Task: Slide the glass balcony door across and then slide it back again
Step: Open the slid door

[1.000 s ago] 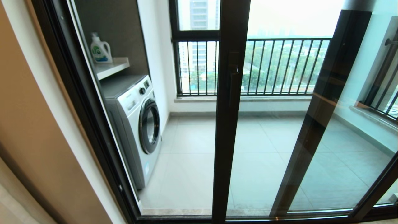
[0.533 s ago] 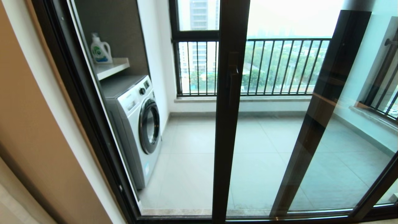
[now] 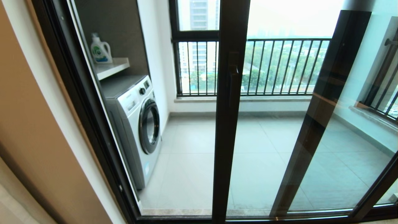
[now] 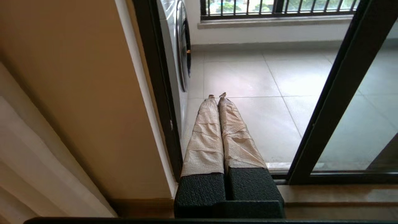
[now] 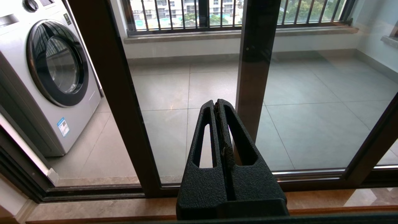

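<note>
Standing partway across the opening, the glass balcony door (image 3: pixel 264 130) has its leading dark brown upright near the middle of the head view, w/ open gap to its left and glass panel running off to the right. A second dark upright (image 3: pixel 320 109) shows through the glass further right, leaning in the head view. Door's bottom rail sits in the dark floor track (image 5: pixel 93 193) along the near edge.

Beyond the opening: pale tiled balcony floor (image 3: pixel 192 146), reaching to the far wall. Black-framed window w/ vertical railing bars (image 3: pixel 279 67) spans the far side; trees and buildings outside. At left, a white front-loading washing machine (image 3: pixel 136 124), round door facing right. Above it a white shelf (image 3: pixel 112 67) carrying a white detergent bottle (image 3: pixel 100 49).

Near left: tan wall (image 3: pixel 34 133) beside the dark outer frame.

Slim dark handle (image 3: pixel 233 77) sits about midway up the door's leading upright.

Left claw (image 4: pixel 217 96), fingers wrapped in beige tape, clenched on nothing, hangs low in front of the open gap, by the left frame. Right claw (image 5: pixel 219 104), black, also clenched and empty, sits low in front of the glass, just right of the leading upright. Neither touches the door.
</note>
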Robot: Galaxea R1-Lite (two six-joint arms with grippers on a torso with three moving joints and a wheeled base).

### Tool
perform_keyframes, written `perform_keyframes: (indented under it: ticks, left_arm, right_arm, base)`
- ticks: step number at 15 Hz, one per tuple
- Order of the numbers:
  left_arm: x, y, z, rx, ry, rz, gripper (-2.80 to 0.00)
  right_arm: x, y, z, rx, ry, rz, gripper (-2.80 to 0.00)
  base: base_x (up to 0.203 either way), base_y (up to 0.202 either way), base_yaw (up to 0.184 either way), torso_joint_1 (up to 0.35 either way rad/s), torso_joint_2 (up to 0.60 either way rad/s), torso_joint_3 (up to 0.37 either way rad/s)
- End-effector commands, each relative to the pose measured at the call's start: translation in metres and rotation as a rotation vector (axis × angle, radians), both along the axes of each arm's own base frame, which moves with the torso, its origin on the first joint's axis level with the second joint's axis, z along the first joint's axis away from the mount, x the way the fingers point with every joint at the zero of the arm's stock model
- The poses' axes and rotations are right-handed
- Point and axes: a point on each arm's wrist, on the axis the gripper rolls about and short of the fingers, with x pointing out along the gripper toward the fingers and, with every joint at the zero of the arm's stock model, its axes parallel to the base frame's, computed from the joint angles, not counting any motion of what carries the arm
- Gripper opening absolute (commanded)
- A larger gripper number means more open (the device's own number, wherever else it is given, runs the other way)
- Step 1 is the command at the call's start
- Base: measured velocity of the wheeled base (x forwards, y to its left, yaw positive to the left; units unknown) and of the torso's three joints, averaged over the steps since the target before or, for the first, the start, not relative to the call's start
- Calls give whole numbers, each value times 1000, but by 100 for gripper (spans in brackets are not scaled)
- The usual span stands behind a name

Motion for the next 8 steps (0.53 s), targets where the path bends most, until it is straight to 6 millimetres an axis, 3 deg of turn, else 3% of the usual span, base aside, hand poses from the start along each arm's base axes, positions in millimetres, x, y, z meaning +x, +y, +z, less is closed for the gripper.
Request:
perform_keyframes:
  ticks: [1, 8]
  left_arm:
    - [0, 0, -1, -13, 0, 9, -280]
    - [0, 0, -1, -40, -1, 16, -280]
  right_arm:
    - [1, 0, -3, 0, 9, 0, -280]
    - [1, 0, -3, 0, 8, 0, -280]
  base:
    - [0, 0, 0, 0, 0, 0]
    - [0, 0, 0, 0, 0, 0]
